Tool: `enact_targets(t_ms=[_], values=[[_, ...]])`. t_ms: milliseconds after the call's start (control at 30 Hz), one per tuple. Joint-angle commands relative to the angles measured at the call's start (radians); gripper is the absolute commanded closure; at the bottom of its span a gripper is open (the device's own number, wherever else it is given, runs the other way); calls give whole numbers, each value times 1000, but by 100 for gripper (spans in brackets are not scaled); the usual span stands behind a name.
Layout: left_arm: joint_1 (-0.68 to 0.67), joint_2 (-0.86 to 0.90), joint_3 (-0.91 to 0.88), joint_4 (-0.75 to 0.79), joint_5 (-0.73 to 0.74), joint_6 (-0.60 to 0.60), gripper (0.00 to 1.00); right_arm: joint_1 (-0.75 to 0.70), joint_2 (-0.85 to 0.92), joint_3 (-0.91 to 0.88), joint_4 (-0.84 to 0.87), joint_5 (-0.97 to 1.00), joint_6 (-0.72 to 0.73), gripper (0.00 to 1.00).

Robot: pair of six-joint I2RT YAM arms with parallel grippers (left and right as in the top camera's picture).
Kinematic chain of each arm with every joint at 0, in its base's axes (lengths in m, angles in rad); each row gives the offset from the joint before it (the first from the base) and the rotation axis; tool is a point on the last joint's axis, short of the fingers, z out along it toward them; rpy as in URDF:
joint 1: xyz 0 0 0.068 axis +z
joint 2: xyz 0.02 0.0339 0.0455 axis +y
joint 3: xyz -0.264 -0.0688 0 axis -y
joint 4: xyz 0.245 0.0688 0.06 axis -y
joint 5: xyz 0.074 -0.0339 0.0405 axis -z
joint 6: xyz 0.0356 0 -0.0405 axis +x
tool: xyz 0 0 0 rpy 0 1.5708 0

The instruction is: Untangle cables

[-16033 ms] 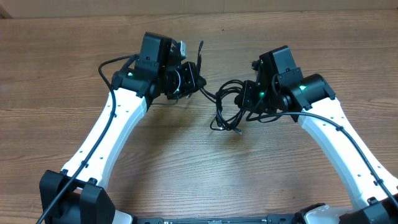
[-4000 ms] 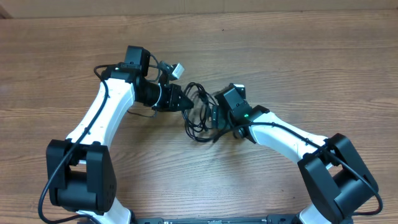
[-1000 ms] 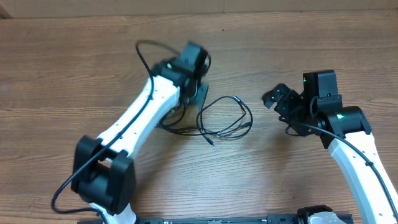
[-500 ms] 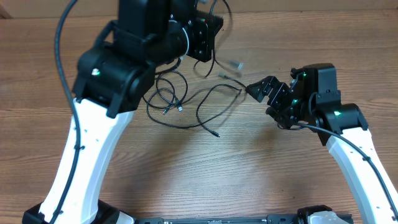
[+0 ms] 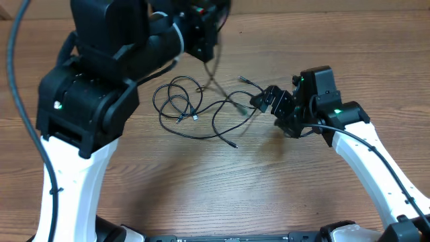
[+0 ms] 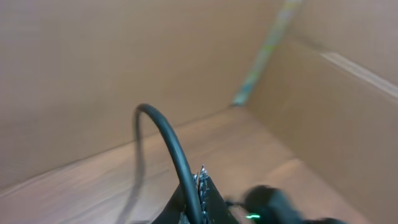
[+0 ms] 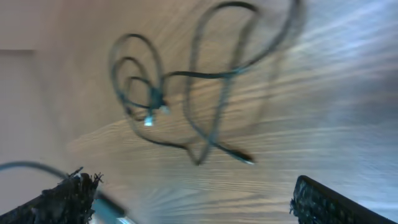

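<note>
**Overhead view.** We see the left arm raised high, close to the camera. The left gripper point(image 5: 209, 42) sits near the top edge, with a cord point(image 5: 213, 70) hanging from it down toward the table point(image 5: 336, 40). The cables point(image 5: 185, 107) lie in loose loops at table centre, between the two arms. The right gripper point(image 5: 277, 111) is low, just beside the right edge of the loops. From this view we cannot tell whether it touches them.

**Left wrist view.** We see the left gripper point(image 6: 202, 186) closed, its serrated pads pressed together on the cord point(image 6: 168, 140). The cord arcs up and leftward out of the jaws. Cardboard walls point(image 6: 93, 74) fill the background.

**Right wrist view.** The picture is blurred. We see the right gripper point(image 7: 196, 198) spread wide, one of its fingers point(image 7: 71, 193) at each lower corner, with nothing between them. The cables point(image 7: 199, 74) lie ahead on the wood in open loops. One blurred strand passes close by the finger on the picture's left; we cannot confirm contact.
</note>
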Motion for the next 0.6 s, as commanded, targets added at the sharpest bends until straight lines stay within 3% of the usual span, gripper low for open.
enact_targets(t_ms=[0, 100, 233, 433, 567], values=[[57, -20, 20, -63, -320, 48, 96, 2, 4, 8, -34, 115, -5, 0], [139, -19, 18, -145, -470, 34, 96, 2, 4, 8, -85, 158, -5, 0], [250, -19, 18, -226, -534, -63, 96, 2, 4, 8, -106, 172, -5, 0], [480, -16, 17, -290, -552, -140, 96, 2, 4, 8, -111, 172, -5, 0], [625, -13, 16, -383, -553, -311, 96, 2, 4, 8, -111, 172, -5, 0]])
